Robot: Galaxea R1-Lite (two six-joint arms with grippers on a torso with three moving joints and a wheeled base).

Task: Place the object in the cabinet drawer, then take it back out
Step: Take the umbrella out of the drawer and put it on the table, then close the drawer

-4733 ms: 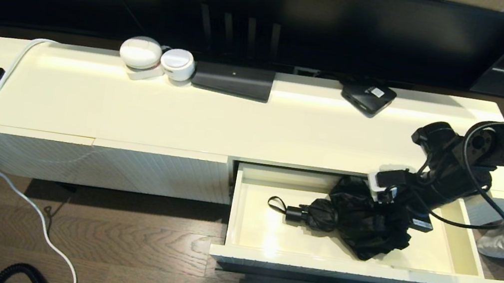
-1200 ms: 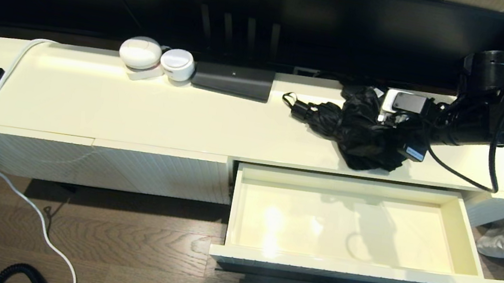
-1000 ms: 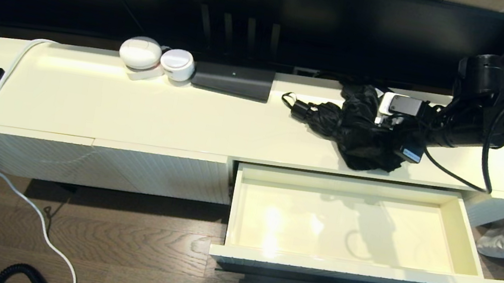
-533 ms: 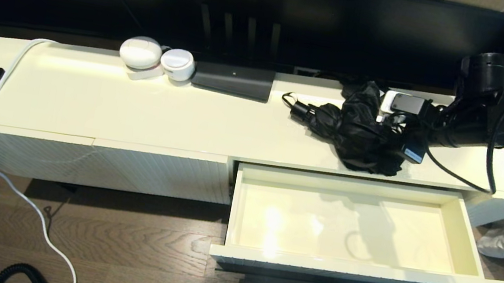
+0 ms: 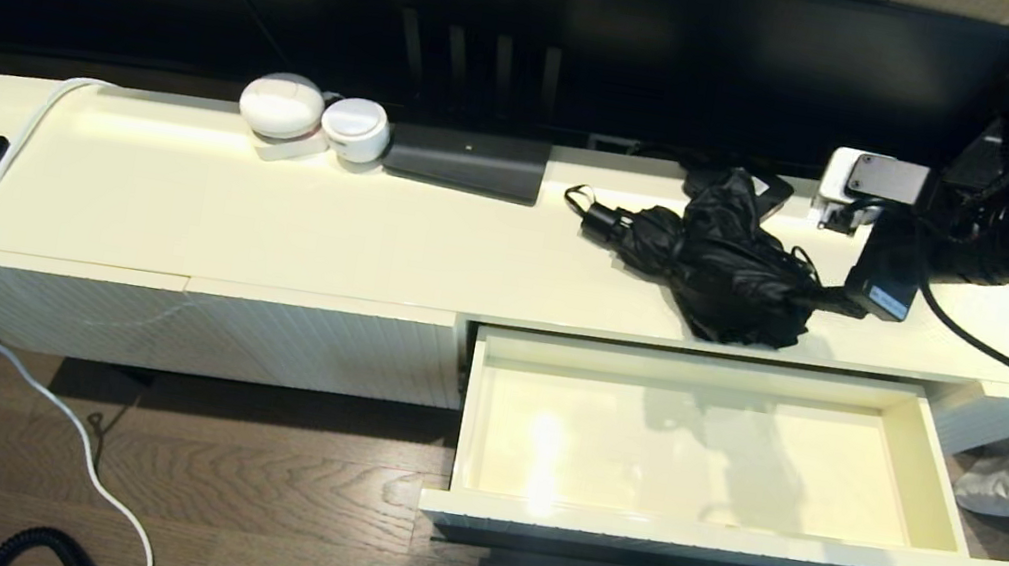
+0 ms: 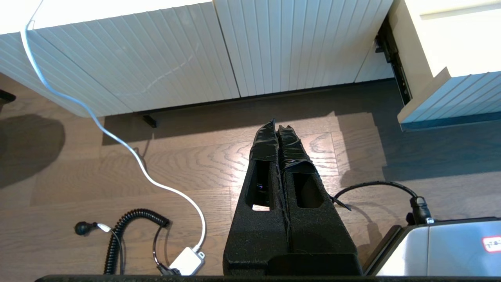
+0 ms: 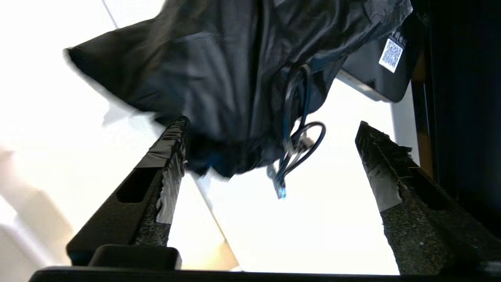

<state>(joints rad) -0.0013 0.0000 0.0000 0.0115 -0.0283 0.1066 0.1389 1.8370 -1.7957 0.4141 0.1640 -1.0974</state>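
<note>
The folded black umbrella (image 5: 721, 257) lies on the cabinet top (image 5: 272, 216), just behind the open cabinet drawer (image 5: 687, 535), whose cream inside holds nothing. That puts the task at its very end: the object is out of the drawer and set down. The right pincer (image 7: 270, 156) has its two fingers spread wide and grips nothing; in the right wrist view the umbrella's loose fabric and a thin looped cord (image 7: 301, 145) sit just ahead of the fingers, with one finger (image 7: 168, 156) close against the fabric's edge, and I cannot tell whether it touches. In the head view this arm hovers above the right end of the cabinet top, beside the umbrella. The left pincer (image 6: 278, 135) is parked low over the wooden floor (image 6: 195, 164), fingers pressed together, empty. What remains, in my judgement, is a clean retreat: pull the right arm away without snagging the cord or dragging fabric toward the drawer edge.
</note>
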